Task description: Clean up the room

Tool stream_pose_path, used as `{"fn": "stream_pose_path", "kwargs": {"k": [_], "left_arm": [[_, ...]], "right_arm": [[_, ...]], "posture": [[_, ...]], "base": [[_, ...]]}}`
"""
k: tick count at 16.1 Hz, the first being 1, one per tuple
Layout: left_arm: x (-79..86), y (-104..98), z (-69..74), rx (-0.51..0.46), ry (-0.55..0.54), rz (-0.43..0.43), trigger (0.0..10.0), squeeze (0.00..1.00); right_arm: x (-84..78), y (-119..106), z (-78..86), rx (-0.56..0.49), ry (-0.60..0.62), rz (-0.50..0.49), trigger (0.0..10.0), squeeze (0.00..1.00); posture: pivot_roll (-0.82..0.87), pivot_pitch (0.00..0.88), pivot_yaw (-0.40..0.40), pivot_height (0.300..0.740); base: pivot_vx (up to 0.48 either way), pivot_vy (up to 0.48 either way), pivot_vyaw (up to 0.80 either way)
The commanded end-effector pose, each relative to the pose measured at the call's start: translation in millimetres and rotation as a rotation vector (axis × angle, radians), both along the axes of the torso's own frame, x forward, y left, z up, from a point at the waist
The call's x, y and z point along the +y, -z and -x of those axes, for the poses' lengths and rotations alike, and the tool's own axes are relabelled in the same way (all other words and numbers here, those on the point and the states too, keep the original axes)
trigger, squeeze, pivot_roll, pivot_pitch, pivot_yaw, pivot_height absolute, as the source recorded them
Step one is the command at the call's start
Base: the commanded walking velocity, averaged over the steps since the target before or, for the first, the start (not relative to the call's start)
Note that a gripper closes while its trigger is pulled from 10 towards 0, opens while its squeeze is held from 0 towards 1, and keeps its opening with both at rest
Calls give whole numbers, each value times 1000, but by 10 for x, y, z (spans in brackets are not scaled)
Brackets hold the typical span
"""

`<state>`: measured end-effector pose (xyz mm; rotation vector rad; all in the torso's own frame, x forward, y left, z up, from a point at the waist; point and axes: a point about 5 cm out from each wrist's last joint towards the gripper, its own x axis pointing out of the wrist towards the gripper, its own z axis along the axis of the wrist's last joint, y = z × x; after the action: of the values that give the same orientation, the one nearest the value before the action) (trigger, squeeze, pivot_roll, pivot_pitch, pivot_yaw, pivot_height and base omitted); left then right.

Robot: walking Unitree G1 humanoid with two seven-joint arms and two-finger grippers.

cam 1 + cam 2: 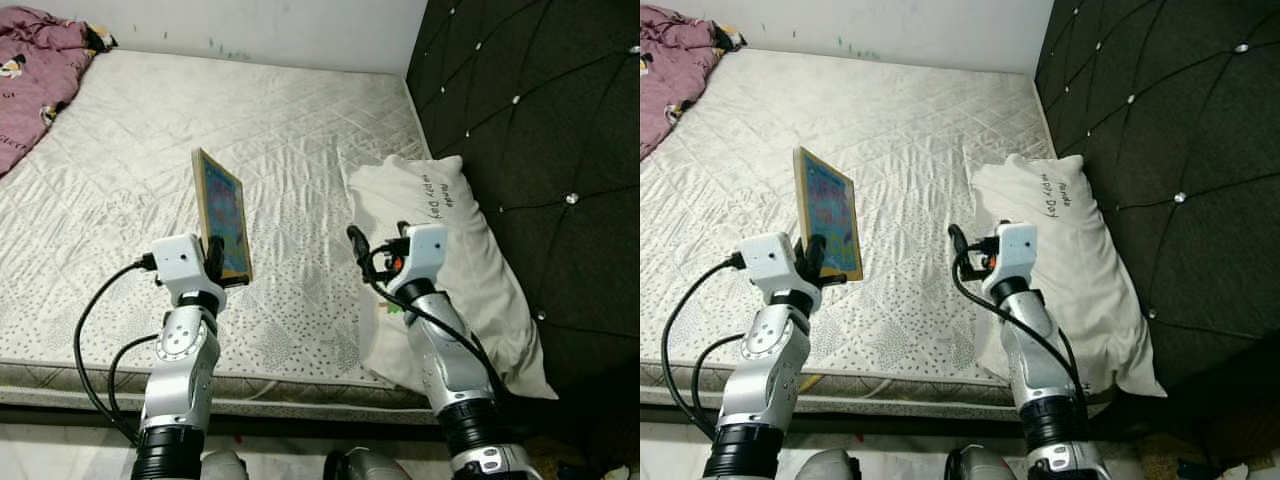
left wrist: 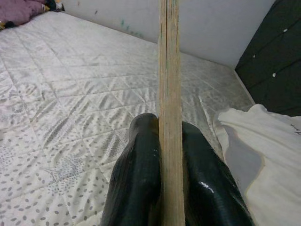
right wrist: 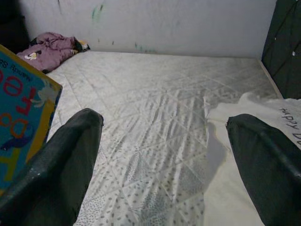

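A thin wooden-edged board with a colourful picture face (image 1: pixel 224 212) stands upright above the mattress, with my left gripper (image 1: pixel 213 262) shut on its lower edge. In the left wrist view its edge (image 2: pixel 170 94) runs between the two black fingers (image 2: pixel 136 183). My right gripper (image 1: pixel 362 252) hovers open over the mattress beside a white pillow (image 1: pixel 450 270), with nothing between its fingers (image 3: pixel 56 174). A crumpled purple blanket (image 1: pixel 35 70) lies at the far left corner of the bed.
The quilted white mattress (image 1: pixel 150 140) reaches a white wall at the back. A dark tufted headboard (image 1: pixel 540 130) rises along the right. The mattress front edge (image 1: pixel 80 385) is just ahead of me.
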<state>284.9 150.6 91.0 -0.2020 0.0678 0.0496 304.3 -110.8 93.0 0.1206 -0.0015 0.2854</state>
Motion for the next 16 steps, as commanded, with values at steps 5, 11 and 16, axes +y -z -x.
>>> {"fn": "stream_pose_path", "kwargs": {"k": [5, 11, 16], "left_arm": [[-33, -162, -34, -65, -1, 13, 10000, 0], [-39, -170, -50, -60, -8, 27, 10000, 0], [-46, -175, -65, -59, -24, 43, 10000, 0]], "right_arm": [[-19, -55, 7, -1, -7, 11, 10000, 0], [-22, -72, 3, 4, -10, 13, 10000, 0], [-40, -76, -4, 9, -12, 22, 10000, 0]], "posture": [[33, 0, -58, 695], [27, 4, -56, 639], [24, 4, -63, 614]], "base": [[0, 0, 0], [0, 0, 0], [0, 0, 0]]}}
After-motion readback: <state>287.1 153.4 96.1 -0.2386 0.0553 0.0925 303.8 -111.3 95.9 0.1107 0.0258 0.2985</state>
